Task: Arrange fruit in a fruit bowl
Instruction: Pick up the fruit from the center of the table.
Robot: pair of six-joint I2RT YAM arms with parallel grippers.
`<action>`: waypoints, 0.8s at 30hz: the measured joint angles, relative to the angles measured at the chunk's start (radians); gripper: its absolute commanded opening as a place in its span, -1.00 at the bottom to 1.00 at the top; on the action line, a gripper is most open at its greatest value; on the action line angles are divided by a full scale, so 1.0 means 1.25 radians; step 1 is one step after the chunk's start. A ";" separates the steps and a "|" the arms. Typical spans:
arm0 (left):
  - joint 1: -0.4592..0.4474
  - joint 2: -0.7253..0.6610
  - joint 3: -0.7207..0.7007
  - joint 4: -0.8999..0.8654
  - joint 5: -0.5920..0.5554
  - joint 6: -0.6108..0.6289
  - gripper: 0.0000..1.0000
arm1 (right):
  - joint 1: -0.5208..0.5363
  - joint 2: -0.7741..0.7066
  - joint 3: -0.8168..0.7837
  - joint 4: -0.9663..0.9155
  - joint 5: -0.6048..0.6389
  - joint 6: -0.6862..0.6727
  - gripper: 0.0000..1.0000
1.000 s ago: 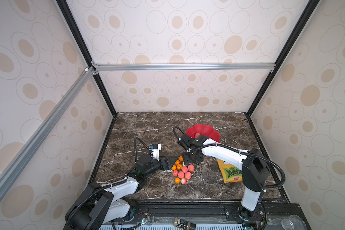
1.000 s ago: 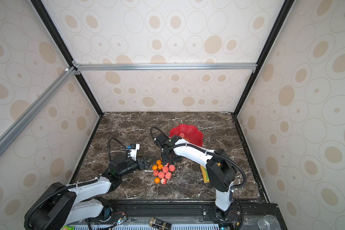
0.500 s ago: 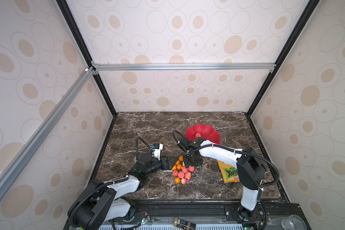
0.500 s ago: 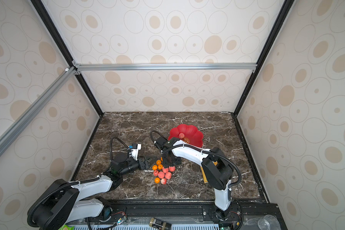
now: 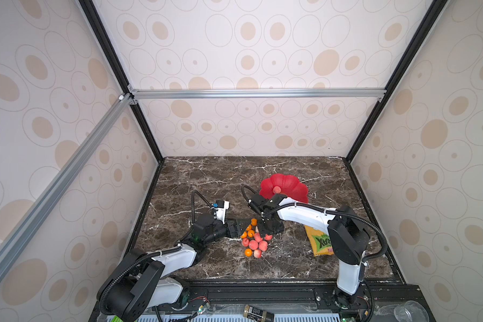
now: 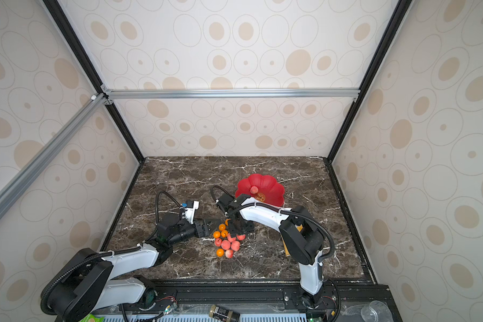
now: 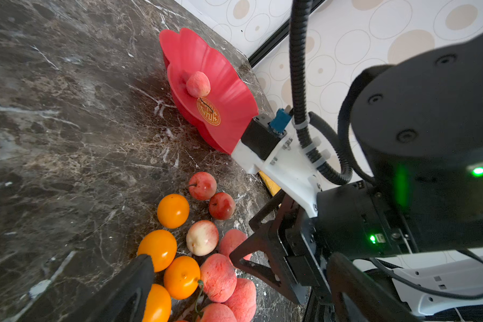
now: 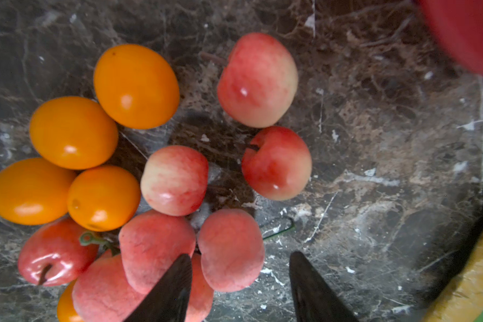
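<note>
We find the fruit (image 5: 253,240) piled at lower centre in both top views, on the marble table (image 5: 207,178). One peach (image 5: 276,190) lies in the fruit bowl (image 5: 293,186), up and right of the pile. The left gripper (image 5: 238,228) is spread wide, just left of the pile. The right gripper (image 8: 240,259) is spread above it, pinching nothing.

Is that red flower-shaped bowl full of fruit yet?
Nearly empty: the glossy red scalloped bowl holds one pink peach-like fruit; the other fruits lie on the marble table.
</note>
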 measured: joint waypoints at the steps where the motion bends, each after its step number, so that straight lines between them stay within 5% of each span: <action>1: 0.000 0.001 0.001 0.000 0.000 0.000 0.96 | 0.000 0.002 0.000 0.001 -0.002 0.000 0.18; 24: 0.000 0.014 0.010 0.001 0.005 0.000 0.96 | 0.000 0.051 0.000 0.017 -0.012 -0.012 0.11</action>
